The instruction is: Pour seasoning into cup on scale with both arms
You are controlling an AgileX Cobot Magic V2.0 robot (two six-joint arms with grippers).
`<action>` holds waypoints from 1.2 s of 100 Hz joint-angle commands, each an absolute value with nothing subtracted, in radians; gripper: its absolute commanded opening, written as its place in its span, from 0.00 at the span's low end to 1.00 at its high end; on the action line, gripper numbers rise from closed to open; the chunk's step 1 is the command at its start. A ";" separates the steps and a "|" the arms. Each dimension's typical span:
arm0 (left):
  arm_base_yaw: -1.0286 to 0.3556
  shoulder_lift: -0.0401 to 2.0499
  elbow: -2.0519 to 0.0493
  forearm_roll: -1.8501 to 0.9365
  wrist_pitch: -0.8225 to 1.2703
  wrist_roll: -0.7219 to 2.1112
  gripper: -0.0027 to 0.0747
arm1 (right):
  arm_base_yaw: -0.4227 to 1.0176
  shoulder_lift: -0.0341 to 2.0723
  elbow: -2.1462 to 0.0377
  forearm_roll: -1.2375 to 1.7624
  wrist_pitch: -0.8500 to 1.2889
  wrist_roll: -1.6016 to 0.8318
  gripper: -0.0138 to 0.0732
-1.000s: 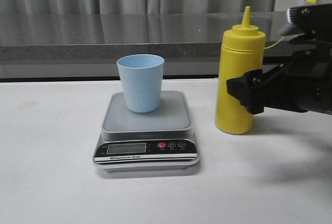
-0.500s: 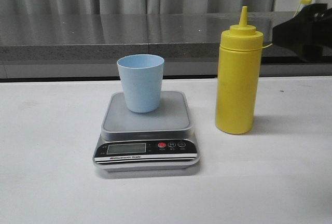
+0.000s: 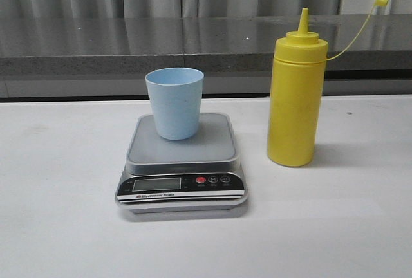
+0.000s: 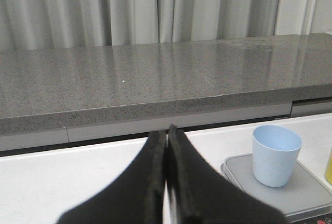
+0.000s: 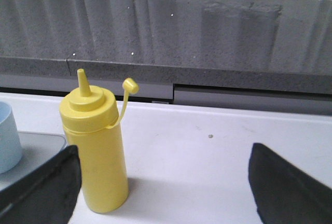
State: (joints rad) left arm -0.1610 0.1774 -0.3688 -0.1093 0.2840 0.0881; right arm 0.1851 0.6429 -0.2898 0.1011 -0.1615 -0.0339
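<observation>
The yellow seasoning bottle (image 3: 294, 98) stands upright on the white table, right of the scale (image 3: 182, 162). Its small cap (image 3: 382, 0) hangs off on its thin tether. The pale blue cup (image 3: 174, 103) stands upright on the scale's grey platform. No gripper shows in the front view. In the left wrist view my left gripper (image 4: 167, 133) is shut and empty, with the cup (image 4: 275, 154) and the scale (image 4: 301, 193) ahead of it to one side. In the right wrist view my right gripper (image 5: 164, 177) is open wide and empty, and the bottle (image 5: 96, 151) stands apart beside one finger (image 5: 44, 187).
A grey stone counter (image 3: 180, 43) with curtains behind it runs along the table's far edge. The white table (image 3: 58, 213) stretches to the left of the scale and in front of it.
My right arm, which was beside the bottle a second ago, has risen and drawn back out of the front view. The bottle stays standing and its tethered cap now shows.
</observation>
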 commanded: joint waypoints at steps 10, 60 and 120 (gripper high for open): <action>-0.160 0.187 -0.396 -0.113 0.207 0.089 0.01 | 0.145 0.496 -0.314 0.076 -0.077 -0.051 0.90; -0.160 0.187 -0.396 -0.113 0.207 0.089 0.01 | 0.144 0.388 -0.314 0.056 0.011 -0.051 0.88; -0.160 0.187 -0.396 -0.113 0.207 0.089 0.01 | 0.144 0.388 -0.314 0.055 -0.017 -0.051 0.08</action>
